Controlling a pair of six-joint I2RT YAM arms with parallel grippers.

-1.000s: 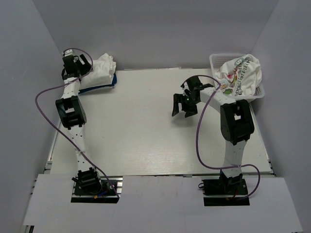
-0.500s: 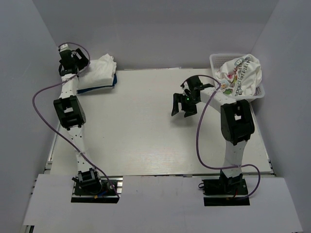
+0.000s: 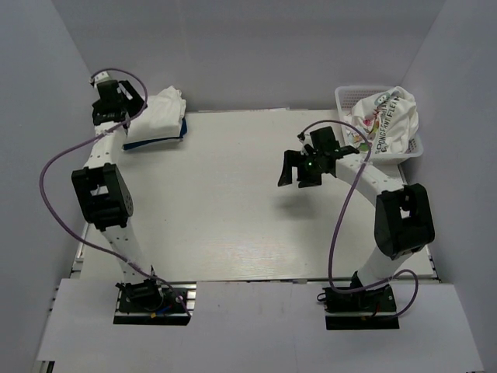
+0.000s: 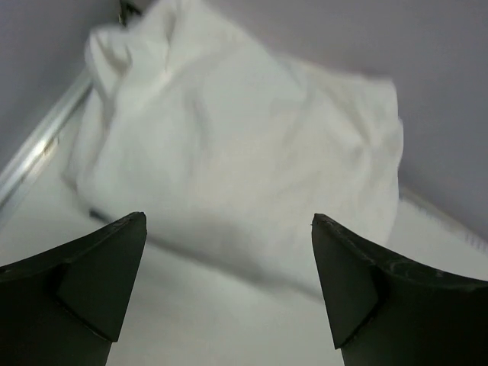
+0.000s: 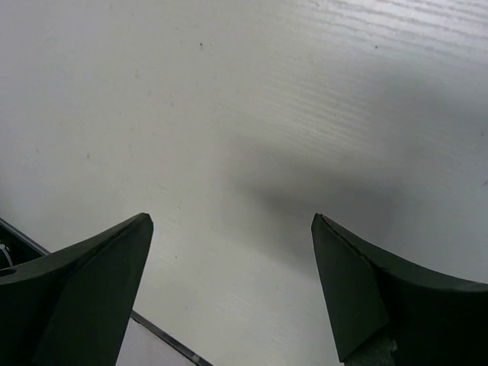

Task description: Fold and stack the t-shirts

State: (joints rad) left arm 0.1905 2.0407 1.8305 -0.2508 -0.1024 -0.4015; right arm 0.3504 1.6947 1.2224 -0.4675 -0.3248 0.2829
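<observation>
A folded white t-shirt (image 3: pixel 159 116) lies on top of a dark blue t-shirt (image 3: pixel 163 140) at the table's far left corner. The white shirt fills the left wrist view (image 4: pixel 244 152). My left gripper (image 3: pixel 124 109) hangs open and empty just left of this stack. A white t-shirt with colourful cartoon print (image 3: pixel 384 116) lies bunched in the white lattice basket (image 3: pixel 345 95) at the far right. My right gripper (image 3: pixel 297 169) is open and empty above the bare table, left of the basket. The right wrist view shows only the table (image 5: pixel 244 114) between its fingers.
The table is walled by grey panels at the back and both sides. The table's edge rail (image 5: pixel 160 335) shows in the right wrist view. Purple cables loop from both arms.
My left gripper has risen at the left of the stack. My right arm has swung its elbow out to the right, with the gripper shifting slightly right above the table.
</observation>
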